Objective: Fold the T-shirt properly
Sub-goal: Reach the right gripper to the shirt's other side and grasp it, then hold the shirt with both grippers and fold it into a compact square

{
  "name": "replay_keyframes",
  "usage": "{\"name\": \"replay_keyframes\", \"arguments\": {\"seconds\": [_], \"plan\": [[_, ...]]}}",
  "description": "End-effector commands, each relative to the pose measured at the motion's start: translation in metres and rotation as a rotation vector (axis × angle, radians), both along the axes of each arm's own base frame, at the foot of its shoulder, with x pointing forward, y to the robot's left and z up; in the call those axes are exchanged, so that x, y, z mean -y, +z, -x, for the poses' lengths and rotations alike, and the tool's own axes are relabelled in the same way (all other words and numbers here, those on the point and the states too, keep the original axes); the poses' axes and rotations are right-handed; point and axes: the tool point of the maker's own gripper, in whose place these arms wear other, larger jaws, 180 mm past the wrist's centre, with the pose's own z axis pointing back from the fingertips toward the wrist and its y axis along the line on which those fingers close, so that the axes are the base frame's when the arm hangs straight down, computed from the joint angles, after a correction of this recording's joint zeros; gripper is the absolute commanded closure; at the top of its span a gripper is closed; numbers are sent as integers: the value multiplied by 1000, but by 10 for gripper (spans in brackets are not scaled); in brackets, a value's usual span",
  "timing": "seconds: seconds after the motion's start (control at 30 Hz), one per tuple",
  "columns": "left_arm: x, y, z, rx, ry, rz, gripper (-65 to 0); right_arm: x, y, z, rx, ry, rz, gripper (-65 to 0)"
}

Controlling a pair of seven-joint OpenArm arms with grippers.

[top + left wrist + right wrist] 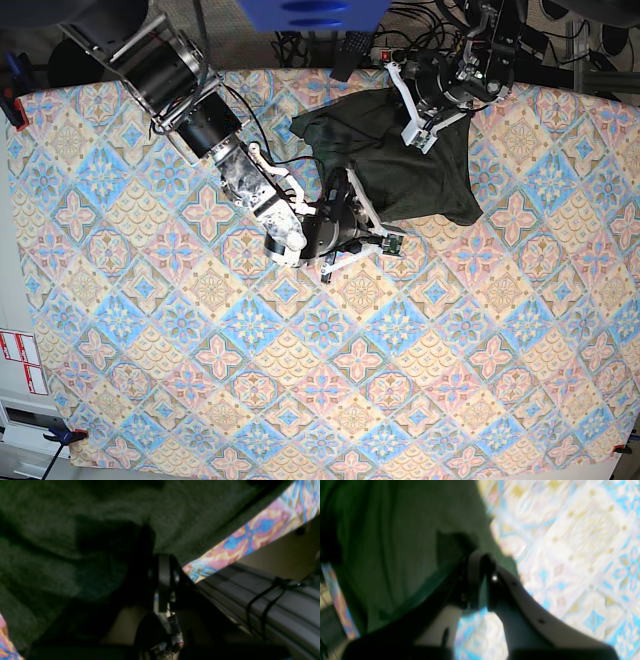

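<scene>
The dark olive-green knit T-shirt [410, 160] is held up above the table with its patterned pink-and-blue tiled cloth [300, 380], between the two sets of fingers and reaching from the left fingers [425, 125] towards the right fingers [345, 190]. The left fingers are pressed together at the shirt's far edge, seemingly pinching cloth (the wrist view is too dark to be sure). The right fingers, nearly together, clamp the near hem.

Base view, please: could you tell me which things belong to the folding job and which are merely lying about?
Job:
- T-shirt
- left gripper
- right gripper

Lying about:
- patterned tablecloth
- cables
- clamp
</scene>
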Motion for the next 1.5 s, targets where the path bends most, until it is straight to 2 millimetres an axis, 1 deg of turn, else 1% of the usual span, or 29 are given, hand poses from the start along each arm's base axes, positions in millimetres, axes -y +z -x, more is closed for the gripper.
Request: {"name": "replay_keyframes", "arguments": {"seconds": [0.0,0.03,0.07,0.13,0.2,0.27,0.33,0.43,0.53,0.57,0.6,0.67,0.77,0.93,1.0,1.1,1.23,1.37,1.47], "plan": [[-10,1,-4,18,-11,-41,0,-17,14,-6,17,9,-55,-35],[-11,1,-5,20,-14,-48,0,-21,12,-5,7,9,-65,-35],[-14,1,-7,27,-15,-59,0,-20,9,-6,-2,6,-63,-35],[-17,3,-17,49,-21,-81,0,-16,0,-5,-25,-1,-46,-35],[-28,4,-25,69,-39,-117,0,-11,-10,-3,-53,-11,-23,-35],[-31,7,-33,89,-45,-129,0,-9,-13,-2,-59,-11,-14,-34],[-35,10,-44,109,-40,-138,0,5,-20,-2,-66,-23,13,-34],[-40,16,-60,143,-51,-154,0,31,-31,-5,-67,-40,64,-34],[-47,12,-73,145,-40,-169,0,54,-39,-6,-71,-58,102,-34],[-53,10,-79,143,-36,-182,0,60,-45,1,-87,-62,112,-34],[-57,7,-83,137,-32,-190,0,62,-47,6,-92,-63,112,-34],[-62,4,-94,140,-20,-197,0,70,-44,11,-73,-58,110,-34],[-62,9,-115,169,-18,-201,0,78,-35,19,-35,-42,96,-34],[-45,21,-140,223,-70,-191,0,83,-25,30,-4,-24,102,-34],[-37,29,-154,254,-89,-186,0,86,-20,29,2,-52,95,-34],[-21,31,-168,268,-109,-171,0,92,-10,27,19,-104,66,-34],[-20,24,-183,269,-114,-225,0,99,1,28,39,-143,55,-34],[-16,31,-199,314,-129,-276,0,101,8,35,45,-169,34,-34],[-18,40,-212,346,-131,-300,0,100,14,37,57,-172,18,-34]]}}
